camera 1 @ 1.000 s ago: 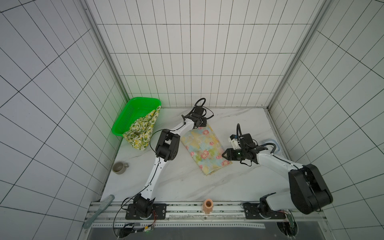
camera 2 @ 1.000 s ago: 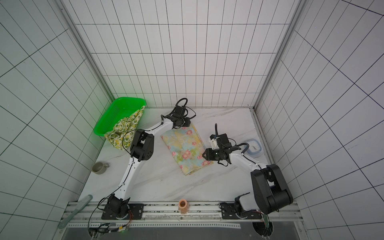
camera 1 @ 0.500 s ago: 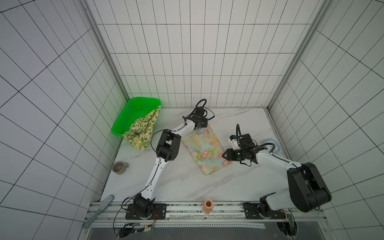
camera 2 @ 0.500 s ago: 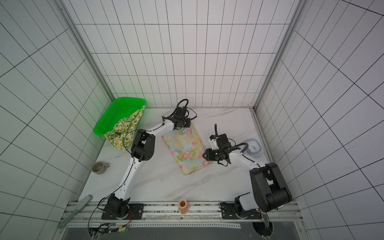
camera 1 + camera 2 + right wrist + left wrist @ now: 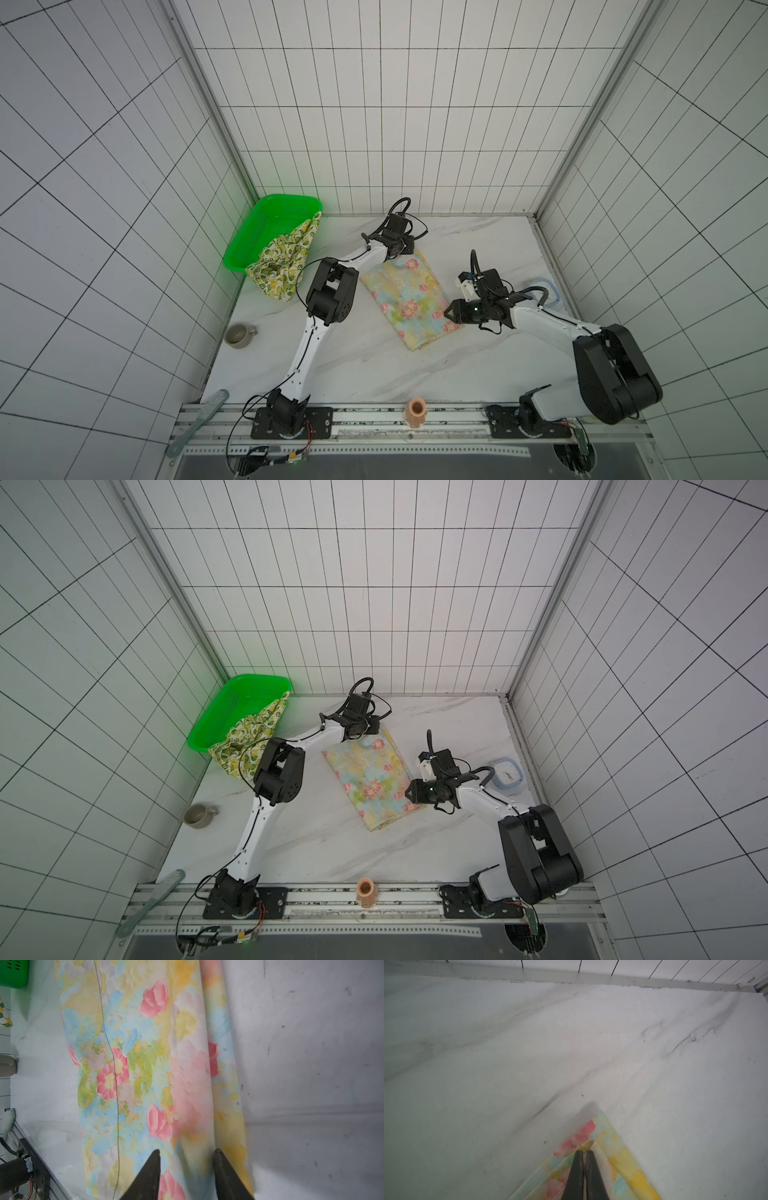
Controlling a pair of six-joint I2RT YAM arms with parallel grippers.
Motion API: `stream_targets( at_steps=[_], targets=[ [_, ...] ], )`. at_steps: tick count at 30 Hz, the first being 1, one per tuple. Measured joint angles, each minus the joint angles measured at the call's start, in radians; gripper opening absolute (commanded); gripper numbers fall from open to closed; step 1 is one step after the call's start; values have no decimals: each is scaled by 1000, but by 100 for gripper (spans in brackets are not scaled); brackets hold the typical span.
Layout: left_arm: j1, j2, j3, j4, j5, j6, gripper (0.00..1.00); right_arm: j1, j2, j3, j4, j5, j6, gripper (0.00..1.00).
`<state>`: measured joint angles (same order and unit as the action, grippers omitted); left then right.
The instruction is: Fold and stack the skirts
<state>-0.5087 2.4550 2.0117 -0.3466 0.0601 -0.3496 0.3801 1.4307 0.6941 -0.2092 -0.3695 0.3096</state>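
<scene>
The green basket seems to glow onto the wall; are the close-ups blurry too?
In both top views the green basket casts a green tint on nearby tiles; in the right wrist view the flowered skirt blurs near the right pincer; in the left wrist view the left pincer looks soft.

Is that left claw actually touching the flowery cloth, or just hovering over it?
Touching. The left wrist view shows the left gripper pinched shut on a corner fold of the flowered skirt.

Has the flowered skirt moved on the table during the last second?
No. In a top view the flowered skirt keeps the same place and the same angle against the green basket; no shift shows.
</scene>
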Motion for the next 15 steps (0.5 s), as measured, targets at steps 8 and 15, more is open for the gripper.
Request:
stream_targets(
  at_steps=[8, 15],
  targets=[
    [8, -129, -108, 76, 15, -29, 0, 59, 0, -3, 15, 11, 19, 37],
    [24, -217, -220, 146, 23, -61, 0, 83, -14, -21, 19, 29, 33, 21]
  ],
)
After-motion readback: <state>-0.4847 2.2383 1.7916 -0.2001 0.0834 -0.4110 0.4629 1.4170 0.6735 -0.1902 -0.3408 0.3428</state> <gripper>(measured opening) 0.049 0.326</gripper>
